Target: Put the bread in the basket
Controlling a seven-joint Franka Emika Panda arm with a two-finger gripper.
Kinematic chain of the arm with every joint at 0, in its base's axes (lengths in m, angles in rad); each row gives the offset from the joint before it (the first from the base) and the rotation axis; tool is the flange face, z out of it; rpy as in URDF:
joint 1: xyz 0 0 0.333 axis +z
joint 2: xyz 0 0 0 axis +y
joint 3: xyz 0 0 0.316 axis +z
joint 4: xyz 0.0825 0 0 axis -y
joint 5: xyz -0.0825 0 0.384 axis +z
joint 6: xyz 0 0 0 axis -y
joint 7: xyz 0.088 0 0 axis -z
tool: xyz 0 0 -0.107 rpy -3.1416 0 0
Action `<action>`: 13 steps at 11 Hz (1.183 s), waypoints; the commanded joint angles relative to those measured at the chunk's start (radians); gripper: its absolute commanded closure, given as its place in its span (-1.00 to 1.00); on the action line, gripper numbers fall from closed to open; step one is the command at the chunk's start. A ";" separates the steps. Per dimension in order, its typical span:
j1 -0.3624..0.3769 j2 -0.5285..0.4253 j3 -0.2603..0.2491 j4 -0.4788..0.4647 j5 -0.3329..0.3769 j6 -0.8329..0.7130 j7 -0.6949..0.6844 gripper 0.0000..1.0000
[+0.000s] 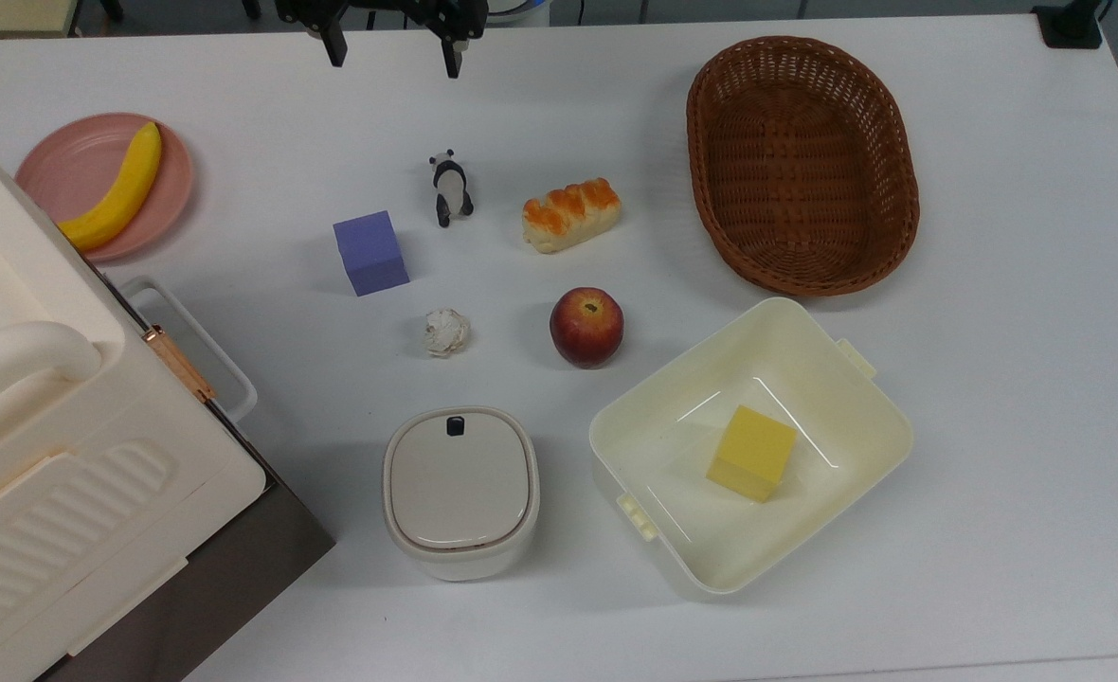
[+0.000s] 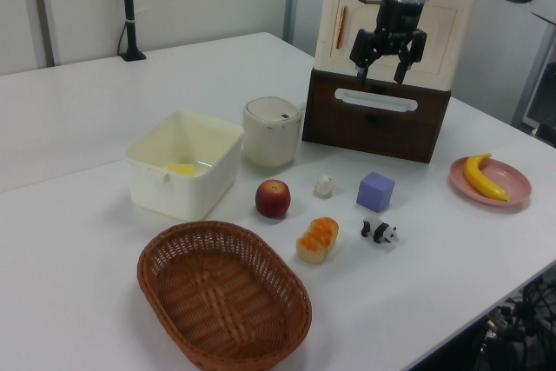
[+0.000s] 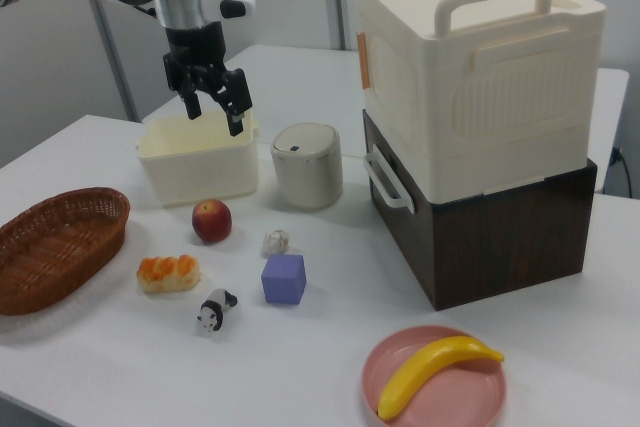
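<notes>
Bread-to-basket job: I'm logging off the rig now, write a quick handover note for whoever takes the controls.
Gripper: open, empty, raised above the table, not near anything yet.
Bread: lying on the table, untouched, between the panda figurine and the basket, with the apple close by.
Basket: empty, at the top view's right.
Done: nothing so far.
Left: move over the bread, grasp it, carry it to the basket, release.

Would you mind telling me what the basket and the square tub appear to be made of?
The basket looks like woven wicker, dark reddish-brown and matte; the weave and braided rim show clearly. The tub looks like moulded cream plastic, smooth and slightly glossy, with highlights on its inner walls.
</notes>
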 commanded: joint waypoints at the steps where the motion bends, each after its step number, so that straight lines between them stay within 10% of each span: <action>1: 0.007 -0.066 0.012 -0.060 0.014 0.012 -0.011 -1.00; 13: -0.003 -0.051 0.009 -0.054 0.016 0.000 0.005 -1.00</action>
